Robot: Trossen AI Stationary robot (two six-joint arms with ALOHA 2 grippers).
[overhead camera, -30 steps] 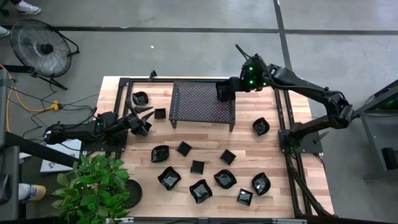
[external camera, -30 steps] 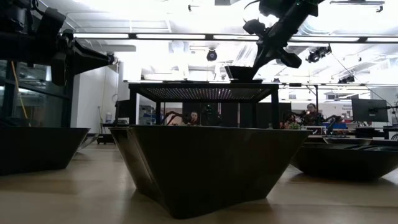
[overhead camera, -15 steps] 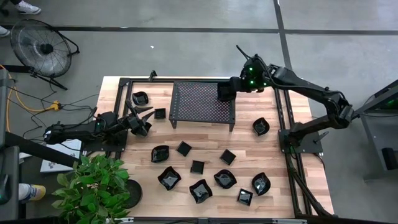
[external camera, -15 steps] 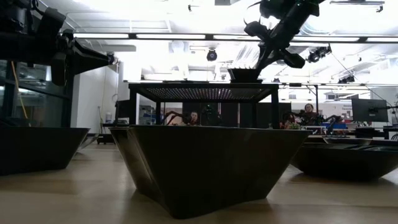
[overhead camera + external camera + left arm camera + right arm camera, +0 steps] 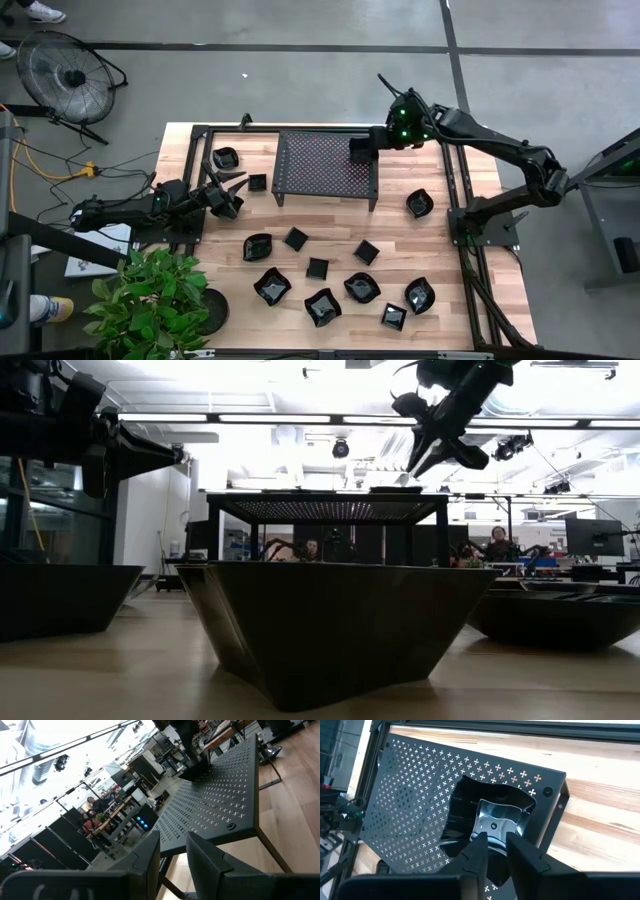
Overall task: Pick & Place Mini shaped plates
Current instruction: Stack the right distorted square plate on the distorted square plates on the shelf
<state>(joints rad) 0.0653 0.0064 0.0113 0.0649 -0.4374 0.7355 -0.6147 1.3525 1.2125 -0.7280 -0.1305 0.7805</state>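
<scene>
Rack corner (image 5: 547, 792): right gripper (image 5: 372, 146) apparently parted, just above plate (image 5: 490, 830); lifting could snag it off.

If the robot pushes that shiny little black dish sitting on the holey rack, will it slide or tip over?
Probably slide. The dish looks glossy and hard, so it likely skids easily on the flat perforated rack. It sits low and wide, so tipping seems unlikely. It rests near the rack's corner, so a hard shove might send it off the edge. It looks stiff, perhaps breakable.
</scene>
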